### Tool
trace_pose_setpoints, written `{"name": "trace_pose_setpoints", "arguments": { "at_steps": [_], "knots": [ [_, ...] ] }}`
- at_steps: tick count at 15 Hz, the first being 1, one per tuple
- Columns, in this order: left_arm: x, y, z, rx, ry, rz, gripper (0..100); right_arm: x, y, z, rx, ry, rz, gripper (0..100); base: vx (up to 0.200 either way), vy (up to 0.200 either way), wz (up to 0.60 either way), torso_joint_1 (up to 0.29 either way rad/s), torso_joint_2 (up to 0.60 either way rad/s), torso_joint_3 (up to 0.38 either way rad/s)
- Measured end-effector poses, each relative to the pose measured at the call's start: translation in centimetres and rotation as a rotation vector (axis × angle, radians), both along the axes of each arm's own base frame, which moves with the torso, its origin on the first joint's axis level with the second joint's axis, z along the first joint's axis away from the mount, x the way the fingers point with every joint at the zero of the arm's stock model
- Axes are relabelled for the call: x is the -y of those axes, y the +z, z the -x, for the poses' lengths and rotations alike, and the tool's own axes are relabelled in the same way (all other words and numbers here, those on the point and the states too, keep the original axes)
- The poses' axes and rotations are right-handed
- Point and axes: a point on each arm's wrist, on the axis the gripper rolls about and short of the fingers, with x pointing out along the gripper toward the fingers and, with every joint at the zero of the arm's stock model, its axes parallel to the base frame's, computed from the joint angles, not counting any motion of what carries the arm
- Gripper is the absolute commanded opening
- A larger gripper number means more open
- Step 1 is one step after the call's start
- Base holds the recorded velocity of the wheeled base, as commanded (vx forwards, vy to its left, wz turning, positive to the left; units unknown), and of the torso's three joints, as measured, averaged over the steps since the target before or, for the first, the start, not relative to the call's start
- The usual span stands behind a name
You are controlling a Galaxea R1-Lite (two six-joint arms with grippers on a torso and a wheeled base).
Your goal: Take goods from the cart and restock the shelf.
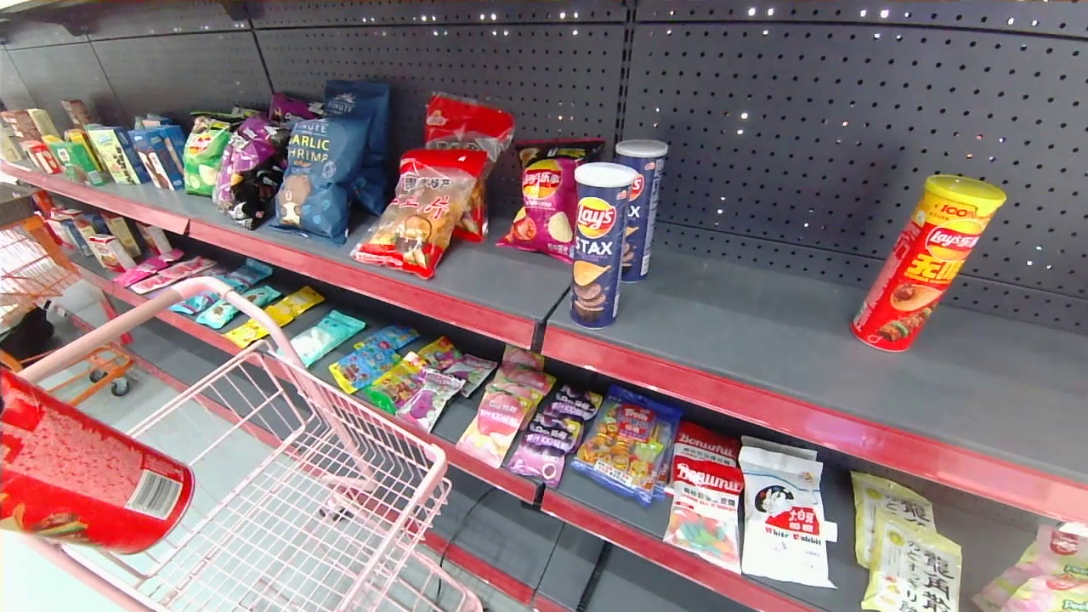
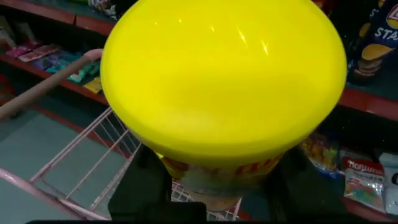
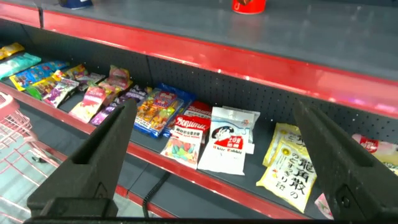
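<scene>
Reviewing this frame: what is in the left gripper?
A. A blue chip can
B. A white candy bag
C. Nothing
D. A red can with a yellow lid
D: the left gripper is closed on a red can with a yellow lid, held above the pink cart.

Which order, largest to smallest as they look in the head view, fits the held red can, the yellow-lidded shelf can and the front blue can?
1. Held red can, inflated by nearness.
2. Yellow-lidded shelf can.
3. Front blue can, only slightly smaller.
</scene>
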Motion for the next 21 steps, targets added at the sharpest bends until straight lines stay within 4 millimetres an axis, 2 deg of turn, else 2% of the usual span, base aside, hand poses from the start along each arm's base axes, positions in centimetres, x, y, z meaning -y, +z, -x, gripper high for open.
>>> {"name": "trace_pose_setpoints", "arguments": {
  "at_steps": [4,10,15,17,21],
  "knots": [
    [0.0,-0.1,0.0,-0.002,0.005,-0.069,0,0.0,0.0,0.0,0.0,0.0,0.0,100,0.0,0.0,-0.45,0.03,-0.06,-0.033],
    [0.0,0.0,0.1,0.005,0.004,-0.076,0,0.0,0.0,0.0,0.0,0.0,-0.001,100,0.0,0.0,-0.6,0.008,0.0,0.0],
    [-0.1,-0.5,0.1,-0.013,0.023,-0.197,0,0.0,0.0,0.0,0.0,0.0,-0.003,100,0.0,0.0,-0.6,0.0,0.0,0.002],
    [-0.1,-0.8,0.3,-0.018,0.033,-0.233,0,0.0,0.0,0.0,0.001,0.0,-0.002,100,0.0,0.0,0.0,0.0,0.0,0.0],
    [0.0,-1.4,0.8,-0.017,0.035,-0.235,0,0.0,0.0,0.0,0.001,0.002,0.0,100,0.2,0.0,0.0,-0.002,0.0,0.002]
  ]
}}
